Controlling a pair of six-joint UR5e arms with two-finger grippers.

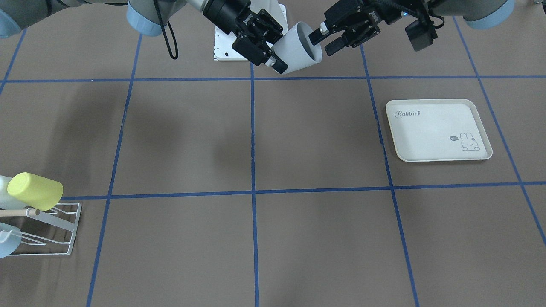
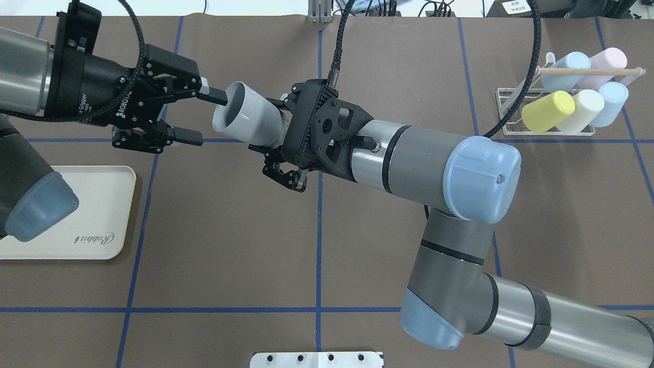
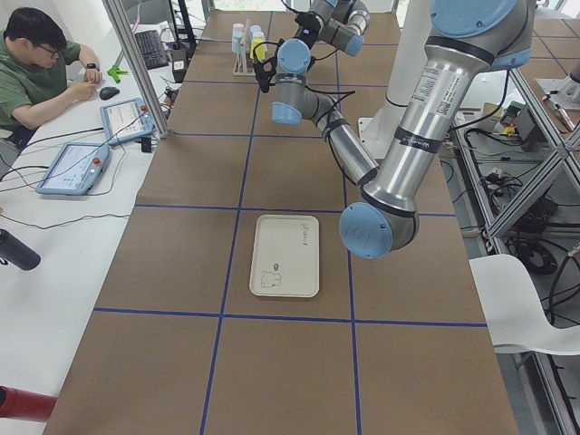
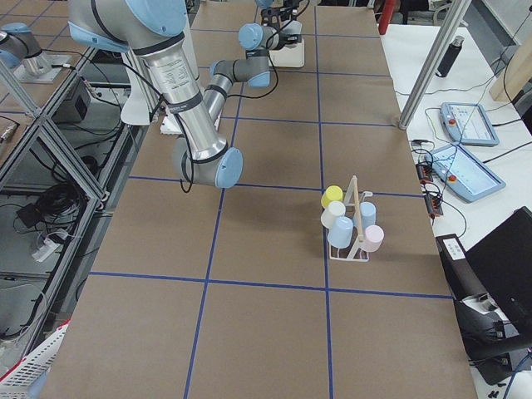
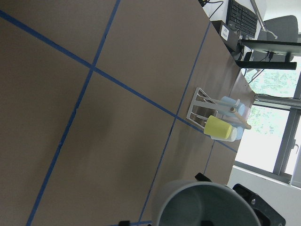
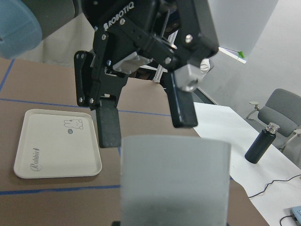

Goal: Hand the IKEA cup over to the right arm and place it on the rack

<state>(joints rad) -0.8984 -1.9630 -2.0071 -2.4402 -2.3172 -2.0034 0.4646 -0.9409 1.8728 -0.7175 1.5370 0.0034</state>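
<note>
The pale grey tapered cup (image 2: 245, 120) hangs above mid-table, its base clamped in the right gripper (image 2: 268, 125), its long axis running left-right with the mouth facing the spread-jawed left gripper (image 2: 207, 116), and the white wire-frame rack (image 2: 546, 134) lies far right.

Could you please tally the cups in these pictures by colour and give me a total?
Light blue cups: 2
Yellow cup: 1
Cream cup: 1
Pink cup: 1
Pale grey cup: 1
Total: 6
</note>
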